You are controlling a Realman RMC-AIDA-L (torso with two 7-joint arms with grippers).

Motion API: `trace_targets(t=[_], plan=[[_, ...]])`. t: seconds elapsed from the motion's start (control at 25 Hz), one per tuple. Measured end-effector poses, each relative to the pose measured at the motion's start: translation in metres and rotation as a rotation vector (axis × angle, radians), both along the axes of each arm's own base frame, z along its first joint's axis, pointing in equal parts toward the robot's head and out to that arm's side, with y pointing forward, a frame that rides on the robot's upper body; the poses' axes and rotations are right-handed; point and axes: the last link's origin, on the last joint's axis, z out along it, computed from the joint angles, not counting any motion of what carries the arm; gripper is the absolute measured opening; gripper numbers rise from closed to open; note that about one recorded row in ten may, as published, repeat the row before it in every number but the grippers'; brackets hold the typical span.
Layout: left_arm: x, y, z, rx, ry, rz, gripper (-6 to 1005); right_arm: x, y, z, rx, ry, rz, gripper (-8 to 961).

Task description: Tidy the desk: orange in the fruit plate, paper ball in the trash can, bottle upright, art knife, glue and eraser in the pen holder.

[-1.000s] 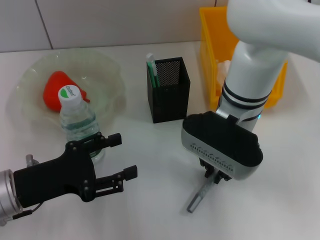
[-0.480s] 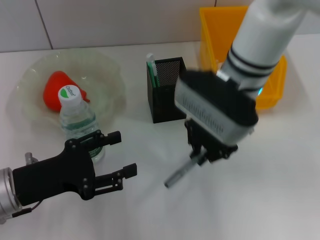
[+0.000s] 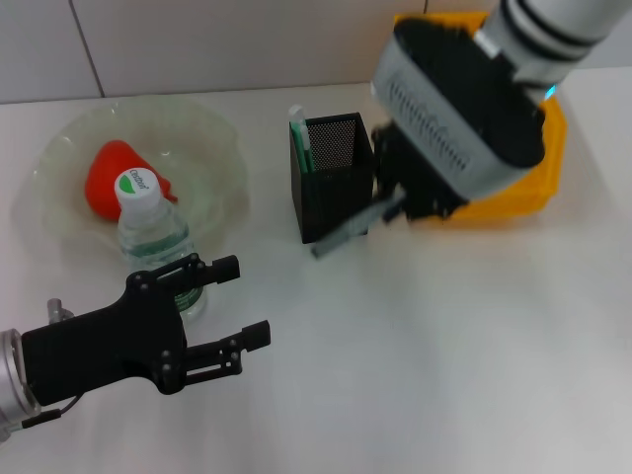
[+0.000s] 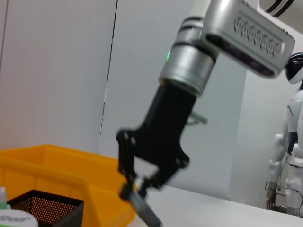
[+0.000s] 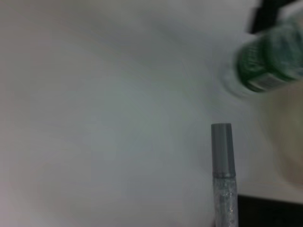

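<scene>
My right gripper (image 3: 395,205) is shut on the art knife (image 3: 346,233), a slim grey stick. It holds the knife slanted in the air against the front of the black mesh pen holder (image 3: 336,173). The left wrist view shows this gripper (image 4: 137,187) clamping the knife (image 4: 144,213). The knife's tip also shows in the right wrist view (image 5: 222,175). The bottle (image 3: 153,237) stands upright beside the fruit plate (image 3: 212,128), which holds the orange (image 3: 107,176). My left gripper (image 3: 245,301) is open and empty, just in front of the bottle. The paper ball and eraser are out of view.
The yellow trash can (image 3: 551,158) stands at the back right, largely hidden behind my right arm. A green-and-white stick (image 3: 299,138) stands in the pen holder's left corner. White table stretches across the front and right.
My right gripper has lifted the art knife off the table at the front and carried it back and left, up to the pen holder. The left arm has not moved.
</scene>
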Motion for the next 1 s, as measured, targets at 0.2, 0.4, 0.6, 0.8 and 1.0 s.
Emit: trace_targets(t=[0.2, 0.4, 0.6, 0.8, 1.0], plan=[[0.000, 0.000, -0.001, -0.004, -0.002, 0.002, 813, -0.015, 0.007, 0.022, 0.107, -0.017, 0.108, 141], [0.003, 0.002, -0.002, -0.009, -0.003, -0.006, 813, -0.028, 0.015, 0.035, 0.187, -0.044, 0.213, 141], [0.005, 0.004, -0.003, -0.010, -0.001, -0.009, 813, -0.031, 0.026, 0.040, 0.267, -0.125, 0.300, 140], [0.004, 0.002, -0.005, -0.007, 0.001, -0.008, 813, -0.031, 0.029, 0.036, 0.275, -0.192, 0.332, 140], [0.004, 0.003, -0.004, -0.004, 0.001, -0.005, 813, -0.035, 0.028, 0.028, 0.253, -0.227, 0.360, 140]])
